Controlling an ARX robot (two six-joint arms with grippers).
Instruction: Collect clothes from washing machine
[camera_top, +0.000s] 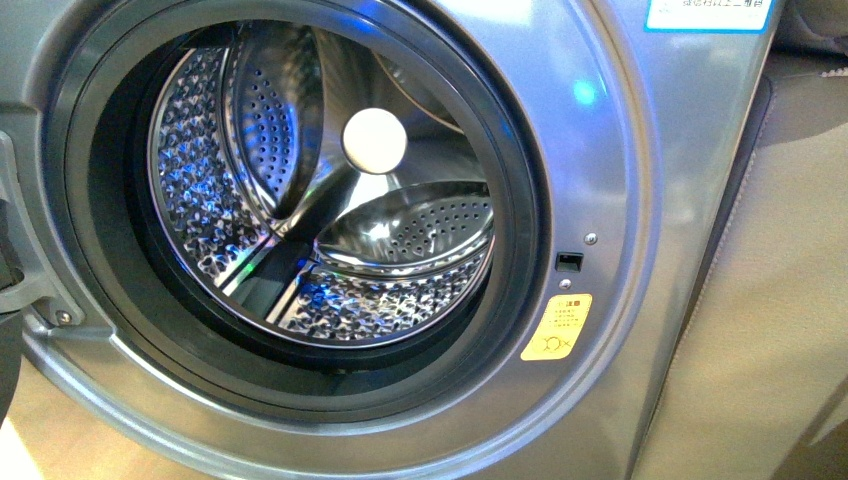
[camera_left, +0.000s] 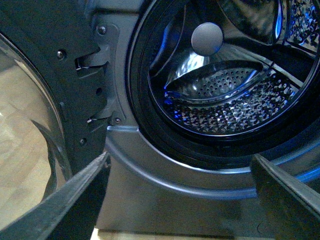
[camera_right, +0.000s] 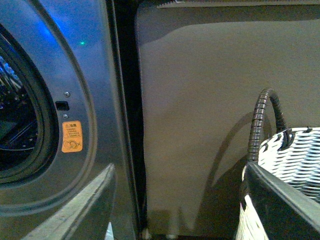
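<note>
Clothes are not in any picture, so where they are I cannot tell. The washing machine (camera_top: 620, 160) stands with its round hole facing us, and the drum (camera_top: 320, 200) inside looks empty. That makes me think the collecting is done, or nearly done. It could also be that something lies low at the near edge of the drum, out of sight.

The left gripper (camera_left: 182, 200) is near the hole, just below it, with its two dark fingers (camera_left: 75, 200) wide apart and nothing between them. The right gripper (camera_right: 185, 205) is also spread apart and holds nothing. It is to the right of the machine, near the woven basket (camera_right: 287, 165).

Next, I think the robot should peek deeper into the drum to check that nothing is left.

The drum is shiny steel, full of little holes and bumps, with smooth curved fins. A round pale knob (camera_top: 374, 140) sits at the far middle. A thick black rubber ring (camera_top: 520, 200) goes around the hole. The machine's front is smooth silver-grey, with a small orange sticker (camera_top: 556, 327). The glass door (camera_left: 30, 140) hangs open on the left. The basket is black-and-white weave with a dark twisted handle (camera_right: 262, 120).
</note>
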